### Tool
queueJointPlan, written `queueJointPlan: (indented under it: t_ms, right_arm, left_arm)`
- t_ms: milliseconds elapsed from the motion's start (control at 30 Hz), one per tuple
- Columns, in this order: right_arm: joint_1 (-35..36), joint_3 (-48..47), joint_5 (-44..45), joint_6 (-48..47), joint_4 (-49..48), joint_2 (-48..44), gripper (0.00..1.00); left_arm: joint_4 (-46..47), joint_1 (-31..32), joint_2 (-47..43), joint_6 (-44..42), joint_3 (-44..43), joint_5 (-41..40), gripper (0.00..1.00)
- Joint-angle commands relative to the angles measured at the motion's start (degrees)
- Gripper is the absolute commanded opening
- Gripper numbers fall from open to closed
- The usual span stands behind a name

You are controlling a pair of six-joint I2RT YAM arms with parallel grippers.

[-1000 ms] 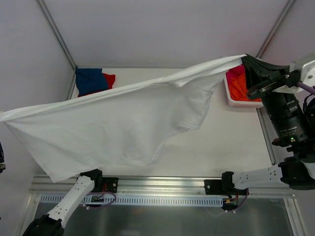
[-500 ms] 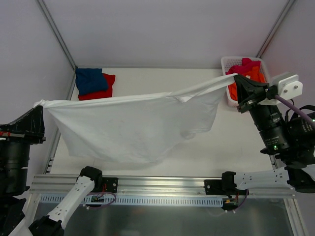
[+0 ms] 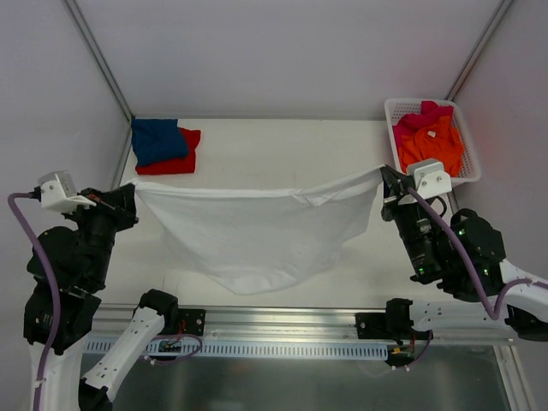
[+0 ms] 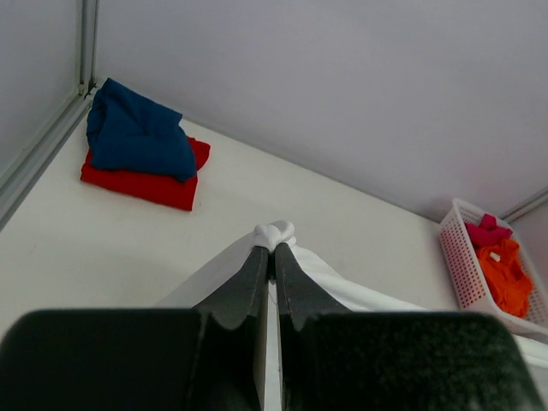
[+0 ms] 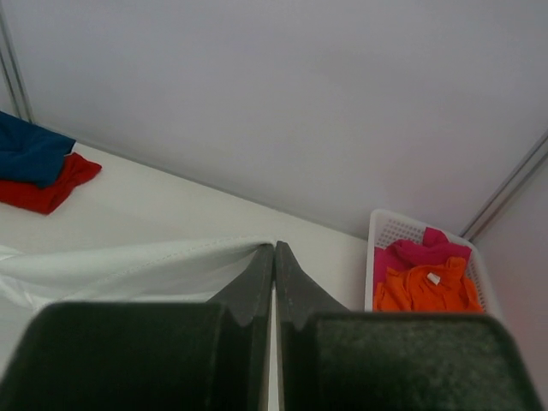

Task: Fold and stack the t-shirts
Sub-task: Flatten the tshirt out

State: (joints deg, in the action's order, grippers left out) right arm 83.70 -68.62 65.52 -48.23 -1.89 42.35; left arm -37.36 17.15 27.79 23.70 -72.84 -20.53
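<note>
A large white t-shirt hangs stretched between both arms above the table. My left gripper is shut on its left corner, a bunch of cloth sticking out past the tips. My right gripper is shut on its right edge, pinched at the tips. The folded blue t-shirt lies on the folded red t-shirt at the far left corner. Orange and pink t-shirts lie crumpled in the basket.
The white lattice basket stands at the far right corner of the table. Metal frame posts rise at both far corners. An aluminium rail with the arm bases runs along the near edge.
Both grippers have come inward and lower. The white t-shirt, earlier spread wide and high across the view, now hangs narrower and sags in the middle.
</note>
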Motion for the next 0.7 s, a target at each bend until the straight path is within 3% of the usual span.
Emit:
queueJointPlan:
  t_ms: [0, 200, 333, 433, 667]
  right_arm:
    - [-1.3, 2.0, 4.5, 3.7, -2.9, -1.7, 0.00]
    - [-5.4, 6.8, 4.8, 5.9, -2.9, -1.1, 0.00]
    - [-9.2, 8.8, 2.9, 13.3, 2.0, 0.4, 0.00]
    - [-15.4, 8.2, -2.9, 20.6, 11.1, 2.4, 0.00]
    - [-32.1, 7.8, -22.6, 30.1, 13.7, 9.5, 0.00]
  left_arm:
    - [6.8, -0.6, -1.3, 1.1, 4.0, -1.8, 0.00]
    - [10.9, -0.7, -1.1, 1.7, 12.0, -2.1, 0.00]
    - [14.1, -0.6, 0.2, 1.2, 15.3, -2.3, 0.00]
    - [15.7, -0.6, 2.0, 1.1, 17.2, -1.9, 0.00]
    - [23.7, -0.6, 8.1, 0.8, 20.4, -1.4, 0.00]
